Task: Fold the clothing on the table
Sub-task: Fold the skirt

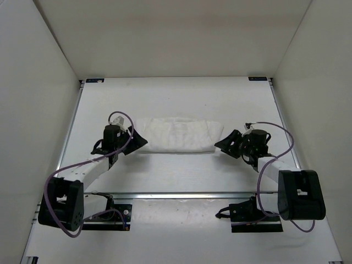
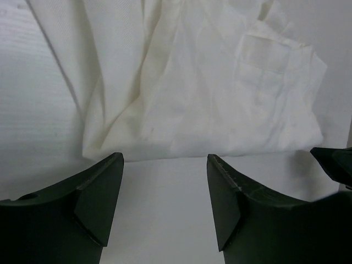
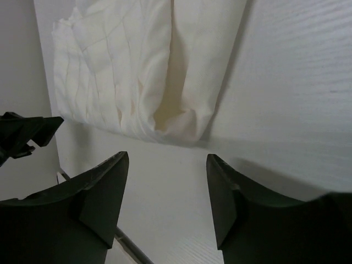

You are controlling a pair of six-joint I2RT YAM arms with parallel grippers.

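1. The clothing point(image 1: 179, 135) is found on the table point(image 1: 181, 99) as a flattened, doubled-over band. Its long axis is laid from one pincer towards the other.
2. The left gripper point(image 1: 137, 141) is held with its jaws apart and nothing between them. One end of the clothing lies just ahead of its fingertips, untouched, with a strip of bare table seen between in the left wrist view.
3. The right gripper point(image 1: 224, 144) is likewise spread and empty. The opposite, rounded end of the clothing lies just ahead of it and a little to its left, also untouched.
4. Neither arm is judged nearer, since each is set at its own end. A further fold would probably be made across the long axis, one end being carried towards the other.
5. No brand, label or writing can be read.
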